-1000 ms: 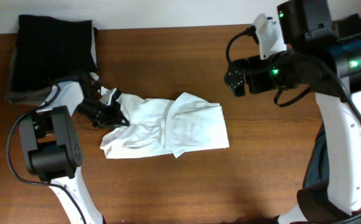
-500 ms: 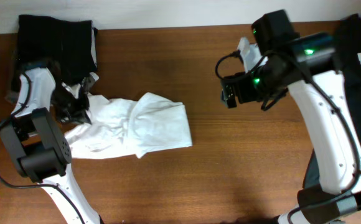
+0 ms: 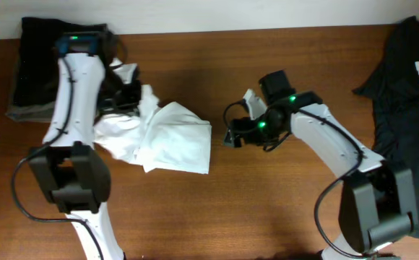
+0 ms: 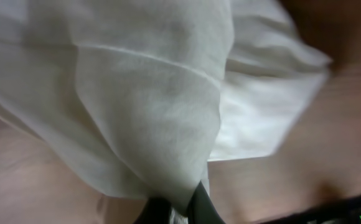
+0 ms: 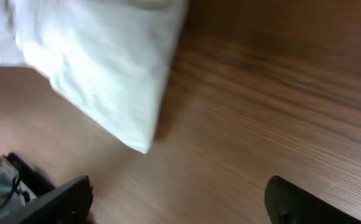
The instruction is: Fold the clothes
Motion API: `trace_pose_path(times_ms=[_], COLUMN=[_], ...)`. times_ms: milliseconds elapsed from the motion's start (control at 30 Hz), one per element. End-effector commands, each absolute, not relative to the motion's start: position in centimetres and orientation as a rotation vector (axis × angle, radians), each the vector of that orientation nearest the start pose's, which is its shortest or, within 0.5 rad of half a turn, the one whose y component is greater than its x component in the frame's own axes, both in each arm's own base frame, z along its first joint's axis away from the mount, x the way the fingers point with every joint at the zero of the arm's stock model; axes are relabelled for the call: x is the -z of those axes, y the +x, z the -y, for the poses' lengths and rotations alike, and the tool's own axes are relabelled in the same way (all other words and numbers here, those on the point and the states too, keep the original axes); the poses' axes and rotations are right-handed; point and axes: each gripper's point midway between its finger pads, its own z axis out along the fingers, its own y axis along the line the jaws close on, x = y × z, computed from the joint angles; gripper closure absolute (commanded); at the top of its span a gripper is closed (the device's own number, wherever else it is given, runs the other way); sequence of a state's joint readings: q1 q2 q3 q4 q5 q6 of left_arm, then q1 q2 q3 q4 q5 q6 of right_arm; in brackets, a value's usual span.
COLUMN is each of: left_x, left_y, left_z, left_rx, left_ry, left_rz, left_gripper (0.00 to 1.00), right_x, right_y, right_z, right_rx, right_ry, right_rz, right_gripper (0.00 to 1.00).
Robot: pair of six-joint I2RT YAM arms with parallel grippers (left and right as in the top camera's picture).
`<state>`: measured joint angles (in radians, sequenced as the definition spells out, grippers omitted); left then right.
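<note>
The white T-shirt [image 3: 167, 136] lies bunched and partly folded on the left half of the brown table. My left gripper [image 3: 125, 96] is shut on its upper left part and holds that part lifted. In the left wrist view the white cloth [image 4: 155, 106] hangs from the pinched fingers [image 4: 179, 210] and fills most of the frame. My right gripper [image 3: 232, 136] is open and empty, low over the table just right of the shirt. The right wrist view shows the shirt's corner [image 5: 106, 68] ahead of the spread fingers [image 5: 180, 199].
A black garment [image 3: 50, 61] lies at the back left corner, behind the left arm. Another black garment [image 3: 404, 58] with white lettering lies at the right edge. Bare wood table [image 3: 267, 209] stretches across the front.
The left gripper lifted the shirt's left part up, bunching the shirt. The right arm swung down and left, close to the shirt's right edge.
</note>
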<state>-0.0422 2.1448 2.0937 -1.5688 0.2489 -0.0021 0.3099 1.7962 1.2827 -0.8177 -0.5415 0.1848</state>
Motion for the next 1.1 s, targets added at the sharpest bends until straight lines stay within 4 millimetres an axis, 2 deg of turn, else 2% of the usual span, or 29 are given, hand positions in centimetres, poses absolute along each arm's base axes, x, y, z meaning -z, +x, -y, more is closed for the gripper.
trace_pose_path(times_ms=[0,67,167,200,233,267,333,467,567,633,700,733,800,833,900,933,1067], left_x=[-16.4,-16.4,-16.4,-16.4,-16.4,-16.4,-16.4,-16.4,-16.5,-16.5,-16.5,-16.5,-16.5,-16.5,-16.4,-16.4,-16.5], left_y=[39.4,38.8,38.2,38.0,37.9,37.8,37.5,37.1,36.5,36.3,36.1,36.0,35.9,35.9,35.8,36.0,36.3], left_z=[11.8,13.6,15.7,16.3,17.0,17.3,18.1,19.2,20.3,21.0,21.6,21.8,22.2,22.3,22.7,23.0,24.8], left_rx=[0.528,0.530,0.530,0.527,0.527,0.528,0.529,0.538,0.564,0.564,0.566,0.565,0.562,0.563,0.564,0.569,0.584], left_ry=[0.223,0.295,0.381,0.408,0.433,0.448,0.479,0.520,0.558,0.588,0.611,0.620,0.633,0.637,0.640,0.620,0.651], left_rz=[-3.090,-3.092,-3.085,-3.080,-3.073,-3.069,-3.066,-3.058,-3.054,-3.047,-3.038,-3.035,-3.031,-3.029,-3.026,-3.022,-2.969], left_gripper=[0.99,0.99,0.99,0.99,0.96,0.90,0.90,0.90,0.89,0.88,0.84,0.83,0.83,0.83,0.82,0.79,0.75], right_x=[-8.0,-6.7,-4.6,-3.3,-2.4,-1.8,-0.8,-0.6,-0.5,-1.2,-3.0,-4.5,-7.9,-9.9,-12.4,-13.2,-13.9], right_y=[31.8,32.0,32.0,32.0,31.9,31.8,31.5,31.5,32.1,32.9,33.7,34.3,35.7,36.3,37.0,37.5,37.6], right_z=[-22.8,-23.2,-24.0,-24.1,-24.1,-24.1,-24.0,-24.0,-23.2,-22.4,-22.2,-21.7,-19.5,-18.4,-16.1,-14.2,-10.7], right_rx=[-0.886,-0.811,-0.814,-0.818,-0.813,-0.814,-0.808,-0.805,-0.788,-0.824,-0.943,-1.012,-1.090,-1.147,-1.188,-1.174,-1.229], right_ry=[-0.262,-0.245,-0.215,-0.197,-0.175,-0.171,-0.163,-0.161,-0.127,-0.082,-0.104,-0.100,-0.061,-0.086,-0.071,-0.035,0.033], right_rz=[-2.941,-2.963,-3.000,-3.029,-3.054,-3.069,-3.095,-3.099,-3.097,-3.080,-3.027,-2.993,-2.921,-2.861,-2.799,-2.783,-2.746], right_gripper=[0.13,0.25,0.44,0.50,0.55,0.56,0.56,0.57,0.57,0.56,0.53,0.50,0.46,0.39,0.35,0.34,0.35])
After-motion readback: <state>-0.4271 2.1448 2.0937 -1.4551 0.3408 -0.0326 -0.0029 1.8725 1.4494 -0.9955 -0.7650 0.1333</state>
